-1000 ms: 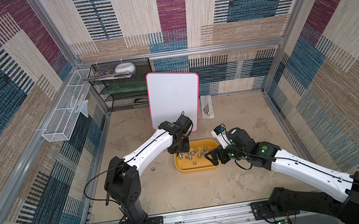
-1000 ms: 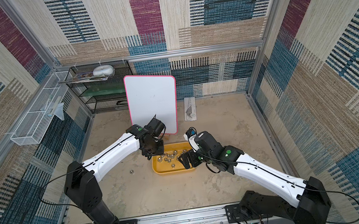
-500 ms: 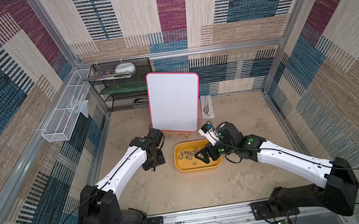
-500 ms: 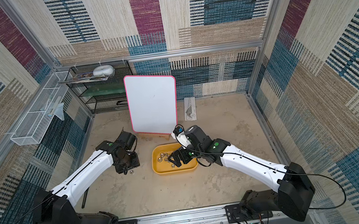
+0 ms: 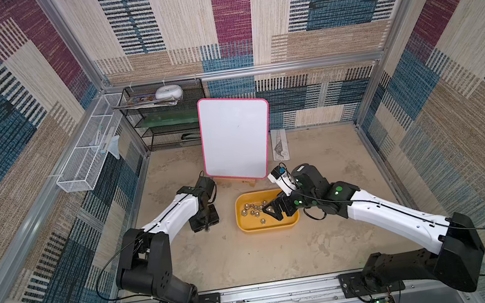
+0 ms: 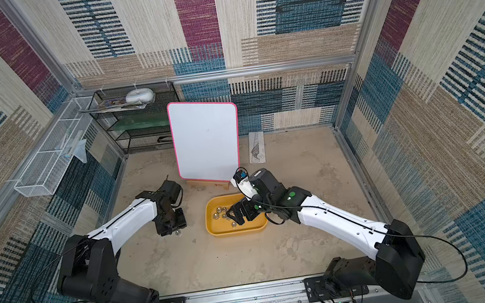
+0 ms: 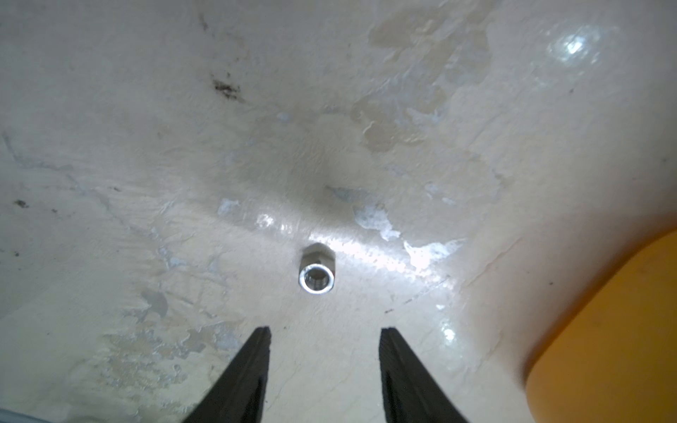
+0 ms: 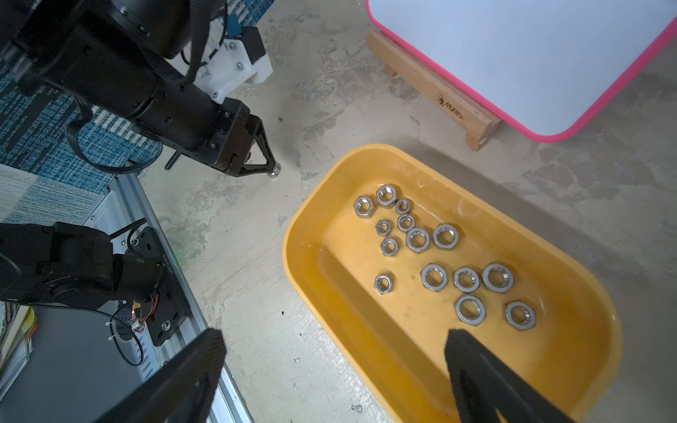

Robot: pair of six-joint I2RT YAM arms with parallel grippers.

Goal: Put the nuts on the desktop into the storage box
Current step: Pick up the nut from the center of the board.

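In both top views the left gripper [image 5: 205, 225] [image 6: 171, 227] sits low over the desktop [image 5: 247, 260], on the side of the storage box [image 5: 267, 227] nearer the left arm. One loose nut [image 6: 178, 233] glints at its tip, and from this height I cannot tell whether a jaw touches it. The right gripper [image 5: 273, 212] hangs over the inside of the box, above the nuts [image 5: 252, 210] already gathered there. In the left wrist view the jaws stand partly apart and empty. The nut [image 7: 316, 278] lies on the desktop just ahead of the tips, close to the centre line of the gap, with its bore seemingly facing up. The step in hand looks like the pick. To do it well, slide forward until the nut sits fully between the jaws, come down until the tips almost graze the surface, and close squarely on opposite flats so the smooth metal does not squirt out. A corner of the box [image 7: 604, 329] shows close by, so the carry should be short. In the right wrist view the right gripper [image 8: 329, 335] is spread wide and holds nothing, with about fourteen nuts [image 8: 417, 240] lying flat in the box. It would be wise to move it off the near rim [image 8: 290, 238] before the left arm crosses.
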